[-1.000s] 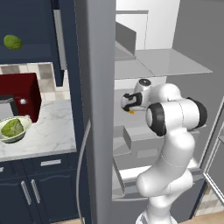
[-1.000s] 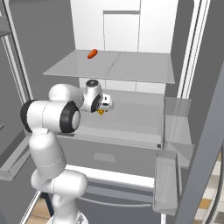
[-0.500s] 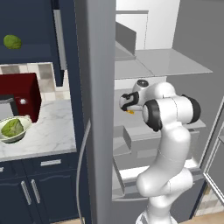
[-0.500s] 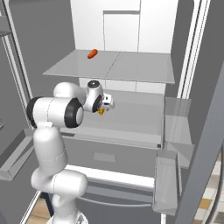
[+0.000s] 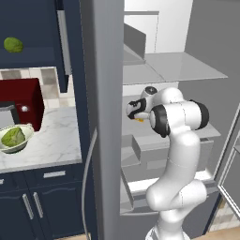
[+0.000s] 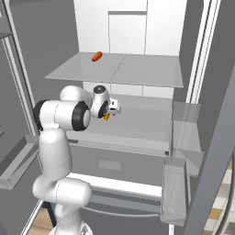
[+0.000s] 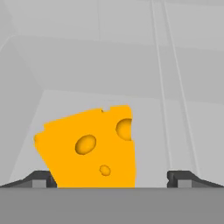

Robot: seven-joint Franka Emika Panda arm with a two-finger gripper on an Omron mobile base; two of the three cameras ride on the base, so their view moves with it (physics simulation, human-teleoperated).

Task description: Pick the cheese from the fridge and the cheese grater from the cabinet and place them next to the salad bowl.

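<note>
Elbow and shoulder joints sit farther left in the left base view and farther right in the right one than a second ago, while the gripper (image 6: pixel 109 114) stays at the same spot over the fridge's (image 6: pixel 137 128) middle shelf. Its jaws stand wide apart, empty. The cheese (image 7: pixel 89 148) lies on that shelf, close ahead and toward one fingertip (image 7: pixel 41 178); its lower edge is cut off in the hand view, and contact is unclear. In the base views the hand hides most of the wedge. The salad bowl (image 5: pixel 14 140) rests on the counter (image 5: pixel 56 145).
</note>
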